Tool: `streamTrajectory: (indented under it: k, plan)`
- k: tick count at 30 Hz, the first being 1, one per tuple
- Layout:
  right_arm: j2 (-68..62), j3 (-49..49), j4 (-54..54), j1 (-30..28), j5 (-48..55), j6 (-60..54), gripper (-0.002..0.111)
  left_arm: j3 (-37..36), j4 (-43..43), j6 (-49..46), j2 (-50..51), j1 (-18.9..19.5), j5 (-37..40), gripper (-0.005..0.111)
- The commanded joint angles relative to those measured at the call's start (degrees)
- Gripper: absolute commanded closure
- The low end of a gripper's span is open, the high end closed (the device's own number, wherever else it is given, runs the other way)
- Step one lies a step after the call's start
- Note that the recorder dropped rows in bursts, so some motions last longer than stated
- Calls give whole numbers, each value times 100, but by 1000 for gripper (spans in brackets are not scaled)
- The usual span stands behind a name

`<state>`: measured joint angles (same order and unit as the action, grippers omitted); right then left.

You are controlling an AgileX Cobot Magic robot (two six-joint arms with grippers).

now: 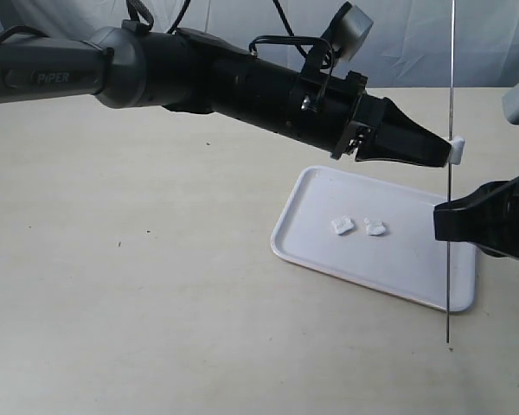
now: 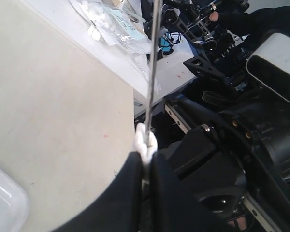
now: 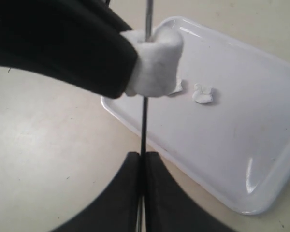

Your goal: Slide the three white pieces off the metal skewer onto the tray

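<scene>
The metal skewer (image 1: 450, 112) stands upright over the right end of the white tray (image 1: 311, 186). My right gripper (image 1: 441, 223) is shut on the skewer (image 3: 144, 125) low down, above the tray (image 3: 261, 145). One white piece (image 1: 456, 149) is threaded on the rod higher up, and my left gripper (image 1: 448, 151) is shut on that piece (image 2: 145, 142) with the skewer (image 2: 153, 63) running past its tips. The same piece (image 3: 154, 63) shows large in the right wrist view. Two more white pieces (image 1: 342, 226) (image 1: 375, 228) lie loose on the tray, also seen as white pieces (image 3: 203, 93).
The beige table (image 1: 130, 285) surrounds the tray. The skewer's lower tip (image 1: 449, 340) hangs just past the tray's front edge. The left arm (image 1: 199, 73) stretches across the table's back. Clutter and a plastic bag (image 2: 116, 24) lie beyond the table edge.
</scene>
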<state>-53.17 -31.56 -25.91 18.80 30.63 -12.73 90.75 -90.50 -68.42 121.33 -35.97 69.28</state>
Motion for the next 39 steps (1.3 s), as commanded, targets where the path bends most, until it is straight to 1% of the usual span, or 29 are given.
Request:
streamTrajectory:
  k: [1,7,12,20,26,34,39]
  plan:
    - [-9,-23,17,1,88,-61,109,-9,-339,-114,-66,-13,68,107]
    - [-9,23,17,1,247,-99,109,-9,-530,-114,-66,-13,68,107]
    - [-9,270,-7,1,256,-139,109,-9,-797,-260,-66,-13,53,107]
    - [-9,599,-210,14,272,-321,109,6,-945,-478,-66,13,-322,107]
    - [-9,624,-251,27,471,-332,109,18,-945,-528,-66,253,-785,107]
    - [-9,624,-251,27,501,-332,109,18,-945,-528,-66,682,-750,107]
    - [-9,624,-251,27,549,-332,109,18,-945,-528,-66,832,-808,107]
